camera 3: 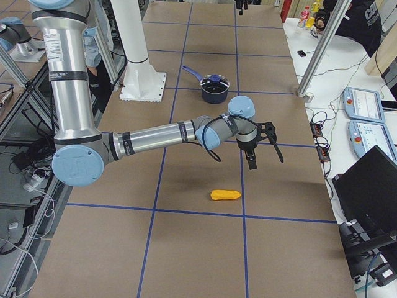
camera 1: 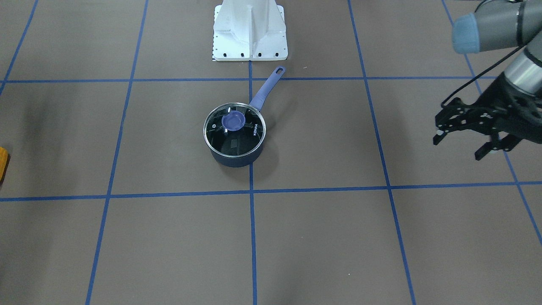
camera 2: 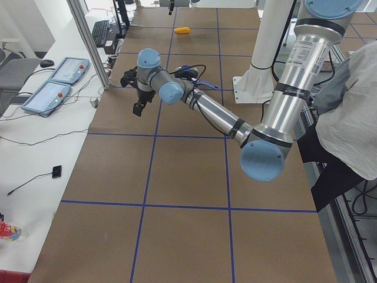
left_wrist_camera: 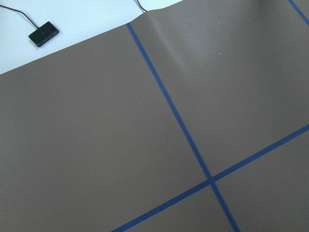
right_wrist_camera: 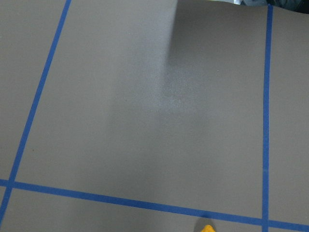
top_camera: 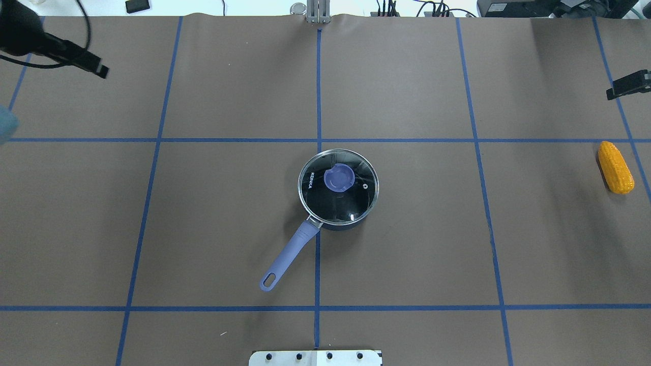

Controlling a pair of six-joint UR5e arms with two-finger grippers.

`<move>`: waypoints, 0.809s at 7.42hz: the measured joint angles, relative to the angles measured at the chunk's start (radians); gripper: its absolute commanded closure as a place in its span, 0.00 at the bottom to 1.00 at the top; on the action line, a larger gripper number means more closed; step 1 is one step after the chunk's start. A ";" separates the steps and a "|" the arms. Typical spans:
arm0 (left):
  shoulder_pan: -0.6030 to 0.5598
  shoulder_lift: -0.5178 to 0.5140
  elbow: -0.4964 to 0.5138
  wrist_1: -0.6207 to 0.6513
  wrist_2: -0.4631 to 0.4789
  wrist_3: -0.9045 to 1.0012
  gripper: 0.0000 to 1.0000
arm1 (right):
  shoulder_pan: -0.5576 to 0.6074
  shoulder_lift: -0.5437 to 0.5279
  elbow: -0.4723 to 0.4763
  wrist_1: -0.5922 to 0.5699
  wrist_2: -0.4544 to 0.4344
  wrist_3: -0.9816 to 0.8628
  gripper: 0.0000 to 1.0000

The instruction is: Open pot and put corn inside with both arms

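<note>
A dark blue pot [top_camera: 338, 189] stands at the table's centre with its glass lid [camera 1: 235, 129] on, blue knob on top, and its handle [top_camera: 287, 256] pointing toward the robot's base. The corn [top_camera: 615, 166] lies far to the robot's right; it also shows in the exterior right view [camera 3: 225, 195] and at the front-facing view's left edge [camera 1: 3, 163]. My left gripper [camera 1: 458, 146] hovers open and empty far to the pot's left. My right gripper [top_camera: 628, 84] hovers just beyond the corn, only partly in view from above, and it is open.
The white mounting base [camera 1: 250, 29] stands behind the pot's handle. Blue tape lines grid the brown table. A small black device [left_wrist_camera: 44, 33] lies just past the table's far edge. Control tablets [camera 2: 56, 82] and a seated person [camera 2: 353, 112] are off the table.
</note>
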 measured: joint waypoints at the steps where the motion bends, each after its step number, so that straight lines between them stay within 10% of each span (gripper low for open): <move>1: 0.061 -0.087 -0.010 0.088 0.015 -0.124 0.01 | -0.012 -0.003 -0.003 0.000 -0.010 0.022 0.00; 6: 0.381 -0.411 0.010 0.320 0.213 -0.658 0.00 | -0.021 -0.033 -0.091 0.043 -0.006 -0.088 0.00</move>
